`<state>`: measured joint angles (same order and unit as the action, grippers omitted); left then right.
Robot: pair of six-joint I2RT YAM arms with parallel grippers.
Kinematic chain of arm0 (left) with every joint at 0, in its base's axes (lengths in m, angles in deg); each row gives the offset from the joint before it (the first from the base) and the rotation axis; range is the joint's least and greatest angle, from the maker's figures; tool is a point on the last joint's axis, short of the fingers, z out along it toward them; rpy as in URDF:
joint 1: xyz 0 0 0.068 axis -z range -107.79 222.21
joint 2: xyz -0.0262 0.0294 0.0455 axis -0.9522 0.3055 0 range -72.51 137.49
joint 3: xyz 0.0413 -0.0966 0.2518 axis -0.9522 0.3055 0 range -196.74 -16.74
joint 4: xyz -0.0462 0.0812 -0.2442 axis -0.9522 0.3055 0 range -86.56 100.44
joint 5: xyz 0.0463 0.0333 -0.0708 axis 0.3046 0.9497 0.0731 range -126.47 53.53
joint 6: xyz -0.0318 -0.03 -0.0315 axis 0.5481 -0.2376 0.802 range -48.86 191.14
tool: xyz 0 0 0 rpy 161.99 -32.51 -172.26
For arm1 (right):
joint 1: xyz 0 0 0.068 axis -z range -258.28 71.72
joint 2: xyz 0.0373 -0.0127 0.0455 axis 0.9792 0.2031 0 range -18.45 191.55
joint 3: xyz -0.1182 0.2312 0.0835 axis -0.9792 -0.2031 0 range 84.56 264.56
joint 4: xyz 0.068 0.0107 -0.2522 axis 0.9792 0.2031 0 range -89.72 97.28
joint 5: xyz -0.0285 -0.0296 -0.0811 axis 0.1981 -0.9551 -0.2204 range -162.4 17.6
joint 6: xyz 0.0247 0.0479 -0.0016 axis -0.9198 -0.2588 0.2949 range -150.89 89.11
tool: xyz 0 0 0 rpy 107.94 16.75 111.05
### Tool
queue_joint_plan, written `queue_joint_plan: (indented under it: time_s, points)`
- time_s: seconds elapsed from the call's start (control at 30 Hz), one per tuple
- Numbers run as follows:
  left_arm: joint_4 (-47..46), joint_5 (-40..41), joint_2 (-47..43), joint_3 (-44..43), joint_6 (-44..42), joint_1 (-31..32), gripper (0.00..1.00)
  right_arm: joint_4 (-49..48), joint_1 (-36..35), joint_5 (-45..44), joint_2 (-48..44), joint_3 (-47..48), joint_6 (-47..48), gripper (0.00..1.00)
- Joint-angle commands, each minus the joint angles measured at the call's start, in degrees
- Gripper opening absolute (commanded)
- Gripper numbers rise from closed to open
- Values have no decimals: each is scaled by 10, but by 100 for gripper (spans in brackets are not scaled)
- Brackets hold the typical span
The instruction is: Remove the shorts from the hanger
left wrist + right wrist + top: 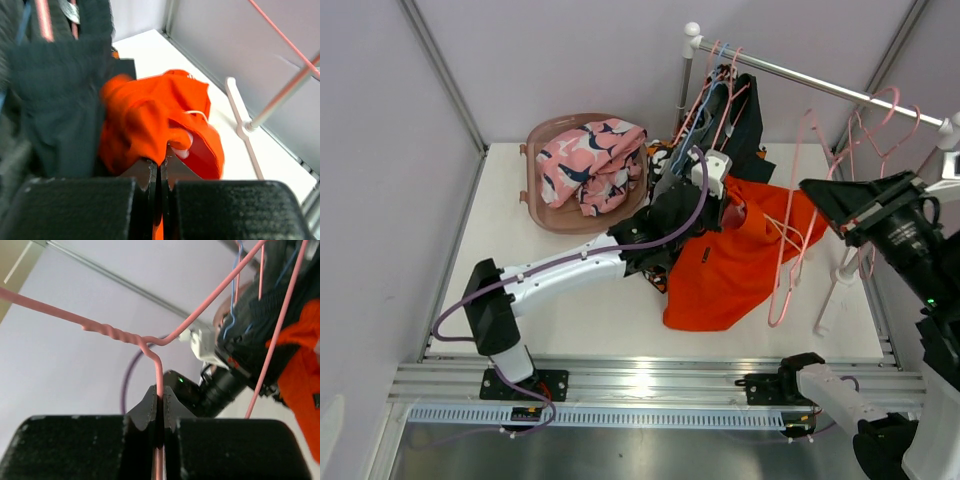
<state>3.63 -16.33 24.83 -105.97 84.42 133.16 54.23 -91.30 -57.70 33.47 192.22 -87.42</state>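
Plain orange shorts hang from my left gripper above the white table below the clothes rail. My left gripper is shut on a fold of these shorts, and fabric shows between its closed jaws. My right gripper is shut on the shoulder beside the twisted neck of a pink wire hanger, whose long loop hangs down over the right edge of the orange cloth. Whether the hanger still passes through the shorts I cannot tell. Dark charcoal shorts hang on hangers at the rail's left end. Pink shorts with navy print lie in a basket.
A brown basket stands at the back left of the table. The metal rail runs across the back right on white posts, with a white foot on the table. More pink hangers hang near its right end.
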Motion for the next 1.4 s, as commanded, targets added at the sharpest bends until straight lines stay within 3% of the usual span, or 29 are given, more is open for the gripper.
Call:
queue_joint_plan:
  time_s: [0.0,0.13,0.37,0.47,0.67,0.93,1.13,1.37]
  points:
    - [-6,-28,-58,38,30,3,0,55,-5,-79,14,65,67,0]
    - [-12,-19,-161,128,33,41,0,26,-18,-175,27,35,128,0]
    - [79,54,-325,229,47,120,0,-44,-9,-233,97,20,204,0]
    - [127,81,-401,262,68,134,0,-67,27,-215,123,33,215,0]
    - [205,115,-511,302,83,137,0,-134,155,-86,175,19,183,0]
    - [255,126,-551,314,105,137,0,-196,212,-21,200,-55,132,0]
    - [273,148,-554,282,89,137,0,-228,212,-4,139,-184,115,0]
    - [292,170,-549,244,63,137,0,-222,214,6,93,-260,118,0]
